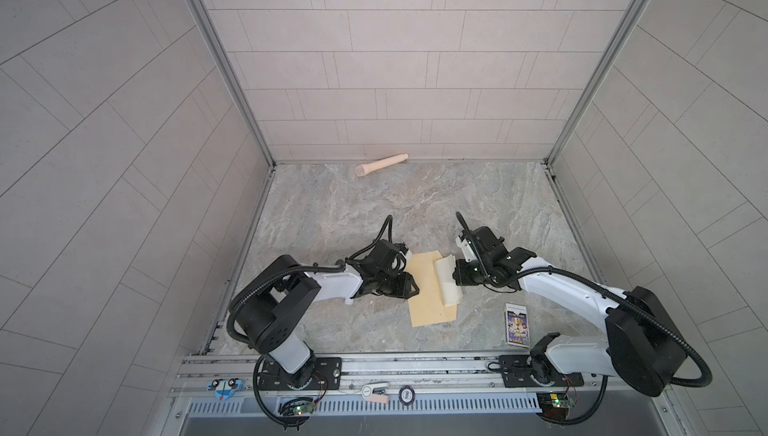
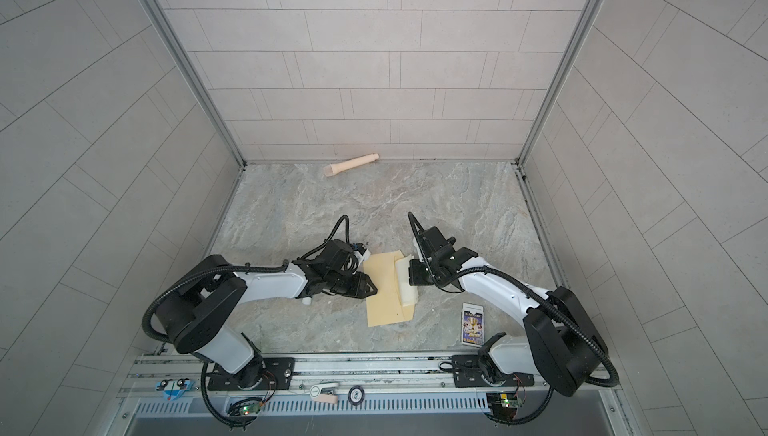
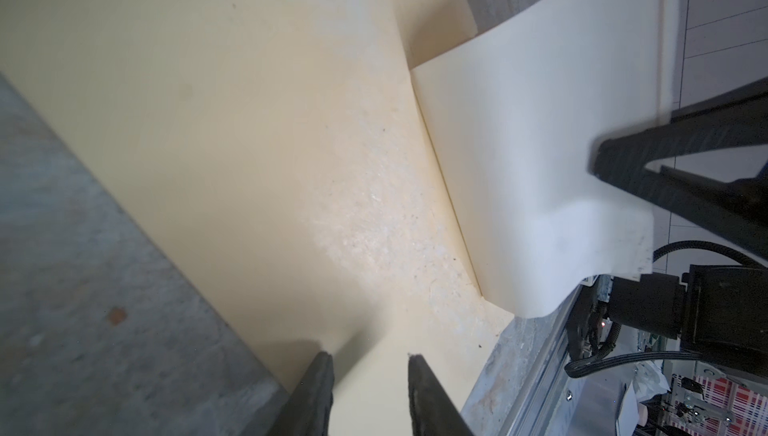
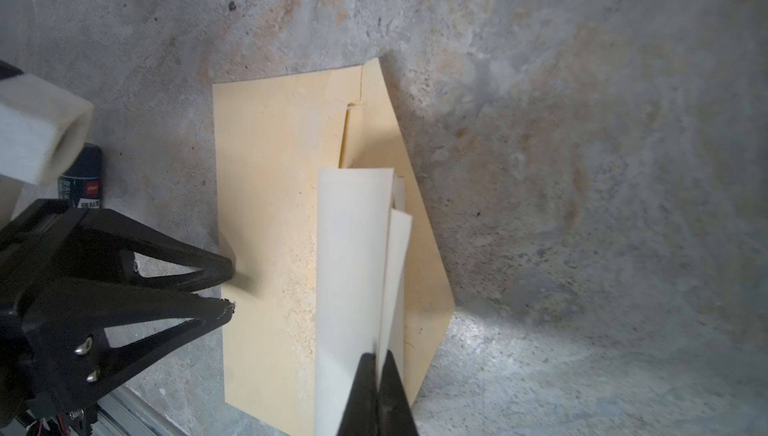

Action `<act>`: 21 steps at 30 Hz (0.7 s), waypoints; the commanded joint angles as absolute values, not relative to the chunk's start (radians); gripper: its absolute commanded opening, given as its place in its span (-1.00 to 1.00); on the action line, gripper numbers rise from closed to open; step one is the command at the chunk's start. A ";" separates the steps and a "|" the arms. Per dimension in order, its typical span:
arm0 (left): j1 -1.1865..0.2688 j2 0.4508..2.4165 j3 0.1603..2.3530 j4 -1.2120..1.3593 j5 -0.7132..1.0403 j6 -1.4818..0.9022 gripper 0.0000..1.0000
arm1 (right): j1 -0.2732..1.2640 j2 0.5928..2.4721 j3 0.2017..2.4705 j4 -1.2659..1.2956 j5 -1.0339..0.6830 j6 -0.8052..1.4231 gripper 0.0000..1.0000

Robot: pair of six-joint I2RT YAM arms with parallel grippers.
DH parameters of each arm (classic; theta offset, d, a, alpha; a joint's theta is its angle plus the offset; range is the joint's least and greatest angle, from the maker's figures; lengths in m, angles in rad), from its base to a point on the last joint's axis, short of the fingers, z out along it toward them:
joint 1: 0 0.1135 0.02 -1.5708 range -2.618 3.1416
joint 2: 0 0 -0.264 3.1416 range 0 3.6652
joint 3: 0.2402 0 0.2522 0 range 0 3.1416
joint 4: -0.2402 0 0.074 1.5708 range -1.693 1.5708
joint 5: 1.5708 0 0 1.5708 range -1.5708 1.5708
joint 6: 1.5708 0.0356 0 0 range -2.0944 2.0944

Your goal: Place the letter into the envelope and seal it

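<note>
A grey marbled stone tabletop [image 1: 374, 213] is filling the floor of the tiled booth, and the black-and-white left arm [image 1: 328, 284] and right arm [image 1: 552, 284] are reaching in from the near rail towards its middle. Between them a long yellow-tan manila paper envelope [image 1: 424, 292] is lying flat, its pointed flap [image 4: 415, 221] spreading open to the right; in both top views the left arm is covering part of its left edge. The left gripper [image 4: 228, 288] is standing with its jaws partly apart, its fingertips [image 3: 324, 361] sitting at that left edge, though whether they are pressing down is hard to make out. The thin cream-white folded paper letter [image 1: 446, 284] is hanging over the envelope's right part and flap, pinched at its right side by the right gripper [image 4: 378, 357], whose jaws are closing tight on the paper. The letter's lower edge is meeting the envelope [image 3: 249, 142] along a line, but whether it is entering the mouth cannot be told. A small blue-and-purple printed card box [image 1: 517, 325] is lying to the near right, well apart from the envelope. A peach-coloured cylinder [image 1: 381, 164] is resting at the far wall. A dark blue labelled tube [image 4: 83, 182] is peeking out in the right wrist view, mostly hidden behind the left gripper.
</note>
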State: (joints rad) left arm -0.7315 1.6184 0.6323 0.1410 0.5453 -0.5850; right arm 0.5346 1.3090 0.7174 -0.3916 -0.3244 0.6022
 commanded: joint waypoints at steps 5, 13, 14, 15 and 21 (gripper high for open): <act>-0.736 1.653 0.571 0.056 0.510 -0.591 -0.25 | 0.520 1.319 0.814 -0.497 -0.346 0.571 -1.00; -0.736 1.661 0.555 0.094 0.519 -0.604 -0.25 | 0.518 1.362 0.817 -0.518 -0.400 0.584 -1.00; -0.736 1.664 0.555 0.099 0.521 -0.603 -0.25 | 0.516 1.369 0.810 -0.520 -0.400 0.584 -1.00; -0.736 1.666 0.555 0.100 0.523 -0.603 -0.25 | 0.515 1.375 0.806 -0.524 -0.395 0.584 -1.00; -0.736 1.660 0.552 0.103 0.524 -0.603 -0.25 | 0.496 1.383 0.802 -0.556 -0.372 0.576 -1.00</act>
State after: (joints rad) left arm -0.7315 1.6161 0.5972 0.2131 0.5560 -0.5983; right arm 0.5026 1.3769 0.8059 -0.5022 -0.3851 0.5858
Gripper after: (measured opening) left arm 0.375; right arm 0.043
